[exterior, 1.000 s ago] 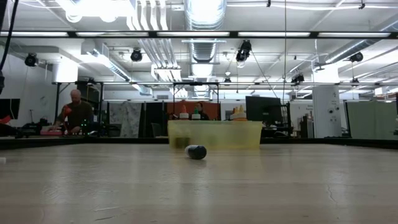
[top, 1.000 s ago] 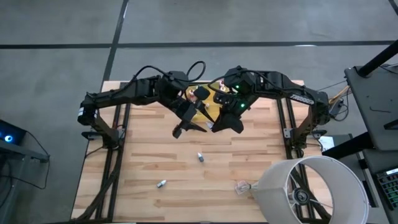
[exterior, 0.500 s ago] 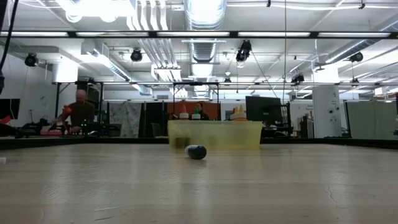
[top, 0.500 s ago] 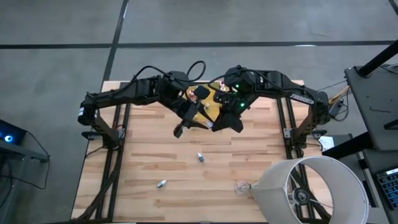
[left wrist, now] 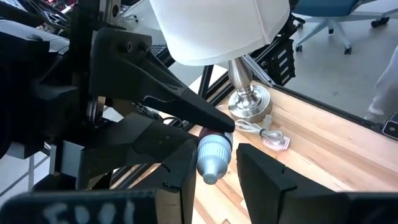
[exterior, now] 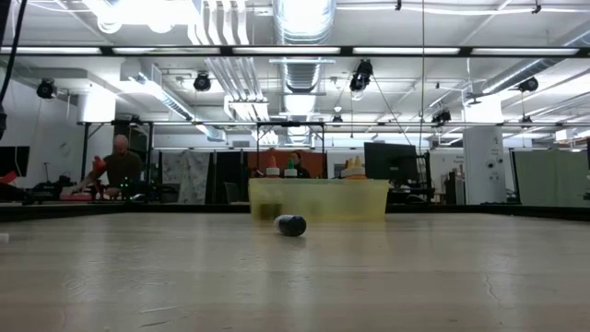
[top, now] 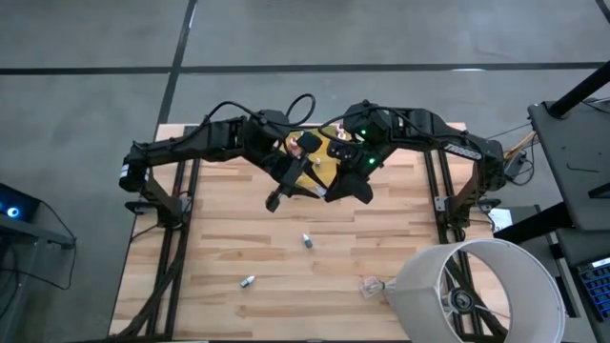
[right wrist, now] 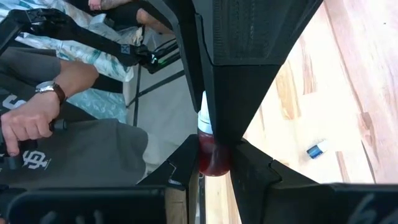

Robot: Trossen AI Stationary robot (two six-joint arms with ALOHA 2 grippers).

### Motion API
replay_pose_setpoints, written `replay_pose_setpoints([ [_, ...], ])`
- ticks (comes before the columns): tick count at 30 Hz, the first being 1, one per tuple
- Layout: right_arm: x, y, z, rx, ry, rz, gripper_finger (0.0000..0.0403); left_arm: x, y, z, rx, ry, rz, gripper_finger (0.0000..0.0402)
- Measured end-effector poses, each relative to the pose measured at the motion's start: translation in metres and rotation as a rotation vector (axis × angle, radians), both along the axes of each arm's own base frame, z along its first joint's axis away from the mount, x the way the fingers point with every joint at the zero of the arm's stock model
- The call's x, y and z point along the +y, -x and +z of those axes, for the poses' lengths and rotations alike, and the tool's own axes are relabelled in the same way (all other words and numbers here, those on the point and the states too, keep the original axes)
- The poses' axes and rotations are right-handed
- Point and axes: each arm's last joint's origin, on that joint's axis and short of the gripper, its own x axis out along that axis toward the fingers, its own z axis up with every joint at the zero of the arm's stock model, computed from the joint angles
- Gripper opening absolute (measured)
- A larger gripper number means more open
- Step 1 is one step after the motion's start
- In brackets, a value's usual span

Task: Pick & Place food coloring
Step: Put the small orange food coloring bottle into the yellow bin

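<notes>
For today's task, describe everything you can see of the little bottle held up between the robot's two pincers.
The little bottle is a tiny food coloring container with a ribbed, pale whitish cap that tapers to a rounded tip. Its body looks dark red and glossy, like plastic. It is in the air above the wooden table, lying roughly sideways, not upright. The right pincer is clamped on the red body, and the cap end reaches into the left pincer. No label is readable.

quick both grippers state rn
left gripper: part open around the food coloring bottle
right gripper: shut on the same bottle's red end
</notes>
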Motion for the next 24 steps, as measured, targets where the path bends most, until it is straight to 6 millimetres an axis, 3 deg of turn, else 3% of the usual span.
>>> replay_pose_setpoints([
  [15, 0.0002, 0.0, 0.0, -0.001, 0.0, 0.001, 0.0064, -0.0022, -0.0002, 0.0015, -0.009, 0.007, -0.005, 0.0086],
  [24, 0.0003, 0.0, 0.0, -0.004, 0.005, 0.006, 0.0064, -0.0023, -0.0003, 0.0022, -0.011, 0.022, -0.003, 0.0041],
])
